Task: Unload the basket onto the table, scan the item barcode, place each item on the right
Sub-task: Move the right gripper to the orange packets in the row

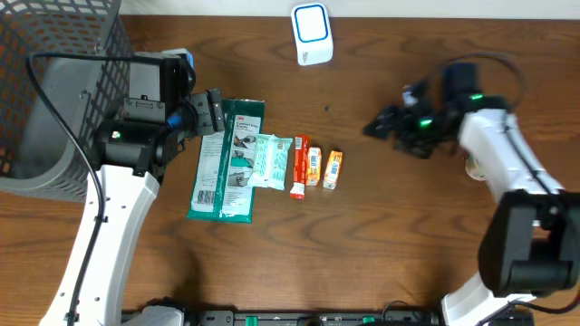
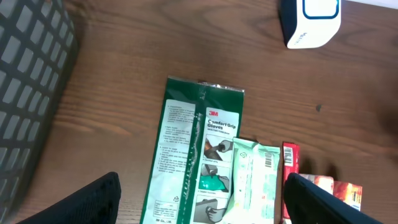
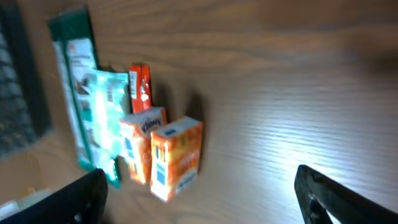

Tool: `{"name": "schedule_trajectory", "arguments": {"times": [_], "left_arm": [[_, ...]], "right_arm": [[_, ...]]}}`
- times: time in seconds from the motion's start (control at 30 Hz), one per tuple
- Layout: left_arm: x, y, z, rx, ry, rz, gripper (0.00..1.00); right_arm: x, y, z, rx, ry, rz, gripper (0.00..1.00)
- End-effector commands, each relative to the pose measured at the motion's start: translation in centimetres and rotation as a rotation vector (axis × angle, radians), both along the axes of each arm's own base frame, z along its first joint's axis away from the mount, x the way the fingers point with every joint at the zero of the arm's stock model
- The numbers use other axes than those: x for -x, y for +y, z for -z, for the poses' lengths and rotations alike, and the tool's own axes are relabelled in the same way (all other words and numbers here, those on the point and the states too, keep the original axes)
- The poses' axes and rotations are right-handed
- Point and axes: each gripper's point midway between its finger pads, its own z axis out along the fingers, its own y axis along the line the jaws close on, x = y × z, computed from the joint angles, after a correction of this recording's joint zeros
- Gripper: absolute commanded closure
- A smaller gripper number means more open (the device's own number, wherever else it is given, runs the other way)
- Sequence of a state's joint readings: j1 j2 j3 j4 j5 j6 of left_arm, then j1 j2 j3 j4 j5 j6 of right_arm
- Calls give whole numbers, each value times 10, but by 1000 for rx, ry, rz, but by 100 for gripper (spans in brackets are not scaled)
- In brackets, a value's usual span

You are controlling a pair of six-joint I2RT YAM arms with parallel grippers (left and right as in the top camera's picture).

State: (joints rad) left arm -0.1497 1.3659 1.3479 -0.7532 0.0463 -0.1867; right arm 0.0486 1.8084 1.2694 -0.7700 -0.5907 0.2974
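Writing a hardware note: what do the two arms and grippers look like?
The left arm and right arm have white links and black joint housings. The left gripper and right gripper are black, two-fingered. A green light glows near each wrist; a thin black cable loops off the left arm.

A brown wood-grain counter (image 1: 381,235) is seen, on which a green glove packet (image 1: 227,163) is laid flat left of centre, its right edge overlapped by a pale green pouch (image 1: 270,159). Just beside the pouch, a slim red box (image 1: 300,166), an orange-and-white box (image 1: 314,167) and an orange box (image 1: 333,169) are lined up in a row. A white and blue device (image 1: 311,34) is set well apart, near the far edge.
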Motion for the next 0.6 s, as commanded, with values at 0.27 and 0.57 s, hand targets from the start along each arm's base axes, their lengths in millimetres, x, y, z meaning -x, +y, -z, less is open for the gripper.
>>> {"name": "schedule_trajectory", "arguments": {"times": [0.27, 0.57], "left_arm": [[0, 1, 1, 0, 3, -7, 16], [0, 1, 1, 0, 4, -7, 16]], "right_arm": [[18, 69, 27, 328, -89, -99, 6], [22, 130, 17, 323, -250, -209, 8]]}}
